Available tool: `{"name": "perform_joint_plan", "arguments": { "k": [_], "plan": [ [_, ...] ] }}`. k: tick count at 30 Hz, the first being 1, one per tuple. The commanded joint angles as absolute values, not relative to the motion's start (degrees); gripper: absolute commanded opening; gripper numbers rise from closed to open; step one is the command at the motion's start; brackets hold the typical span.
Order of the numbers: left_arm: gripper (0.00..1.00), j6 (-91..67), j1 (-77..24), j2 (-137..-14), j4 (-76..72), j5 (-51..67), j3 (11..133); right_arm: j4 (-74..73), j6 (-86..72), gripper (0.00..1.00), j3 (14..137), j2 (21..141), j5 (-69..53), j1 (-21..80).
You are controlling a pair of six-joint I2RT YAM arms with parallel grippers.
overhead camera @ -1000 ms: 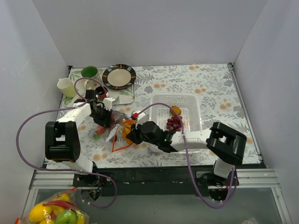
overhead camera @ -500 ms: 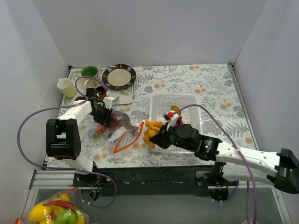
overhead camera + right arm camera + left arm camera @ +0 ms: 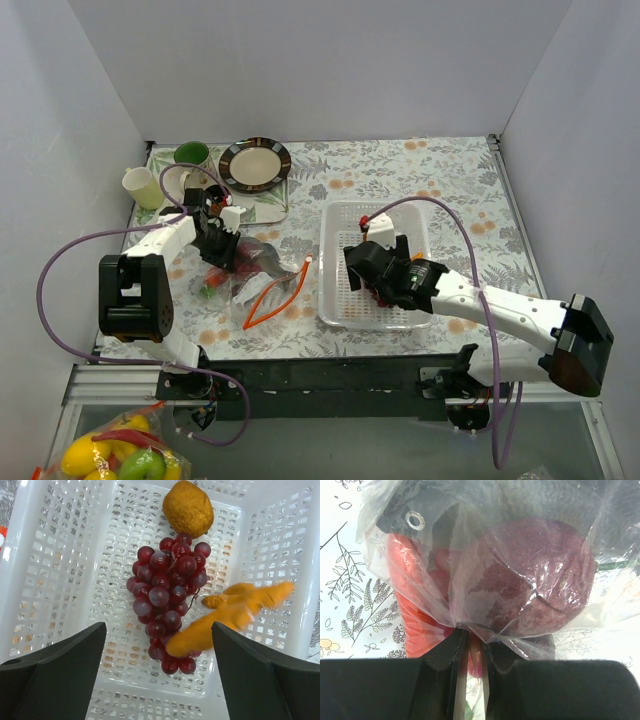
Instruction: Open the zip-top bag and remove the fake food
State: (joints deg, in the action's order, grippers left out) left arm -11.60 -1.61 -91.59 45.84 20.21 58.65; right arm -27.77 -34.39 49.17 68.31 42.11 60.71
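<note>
The zip-top bag (image 3: 255,262) lies crumpled left of centre, its red-orange zip strip (image 3: 275,297) hanging loose toward the front. My left gripper (image 3: 220,256) is shut on a fold of its plastic (image 3: 470,639). Fake food shows through the film: a dark red-purple lump (image 3: 535,580), orange-red pieces (image 3: 412,595) and something grey (image 3: 530,500). My right gripper (image 3: 385,282) hovers open over the white basket (image 3: 375,208). Below its jaws (image 3: 159,630) lie the grape bunch (image 3: 167,595), the orange fruit (image 3: 188,507) and blurred orange pieces (image 3: 235,615), free of the fingers.
At the back left stand a dark-rimmed plate (image 3: 255,163), a green cup (image 3: 191,154) and a cream cup (image 3: 140,186). A bag of lemons (image 3: 120,457) and a green apple lies below the table's near edge. White walls close in three sides.
My right gripper carried the orange pieces from the bag to above the basket and opened; the pieces have left its fingers. The left gripper held still on the bag.
</note>
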Motion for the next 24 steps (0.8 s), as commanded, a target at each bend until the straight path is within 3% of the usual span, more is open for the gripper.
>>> {"name": "perform_joint_plan", "arguments": {
  "k": [1,3,6,9,10,11,19,24],
  "plan": [
    [0.00,-11.69,-1.76,-91.76,46.76,20.21,59.41,-30.86,-24.99,0.98,57.56,70.05,38.95,60.99],
    [0.00,-11.78,-1.76,-91.58,46.41,20.39,59.33,-29.63,-21.73,0.98,59.76,69.44,39.20,64.32],
    [0.00,-11.86,-1.76,-91.67,45.79,20.39,58.89,-20.15,-14.25,0.89,58.28,68.73,37.98,71.09],
    [0.00,-11.86,-1.76,-92.46,45.35,20.13,58.71,-11.71,-8.98,0.52,56.26,71.35,33.67,75.84],
    [0.00,-11.87,-1.76,-92.63,45.26,20.21,58.62,-10.12,-8.18,0.14,56.08,72.59,32.36,76.72],
    [0.00,-12.04,-1.76,-92.64,45.00,20.21,58.71,-6.98,-6.96,0.02,55.90,73.99,32.08,78.29],
    [0.00,-12.39,-1.76,-92.64,45.26,20.83,58.97,2.18,-3.96,0.01,60.03,88.15,23.22,79.37],
    [0.00,-12.31,-1.76,-92.72,45.61,21.18,59.24,6.94,-2.11,0.03,61.52,94.20,23.82,78.58]
  ]
}}
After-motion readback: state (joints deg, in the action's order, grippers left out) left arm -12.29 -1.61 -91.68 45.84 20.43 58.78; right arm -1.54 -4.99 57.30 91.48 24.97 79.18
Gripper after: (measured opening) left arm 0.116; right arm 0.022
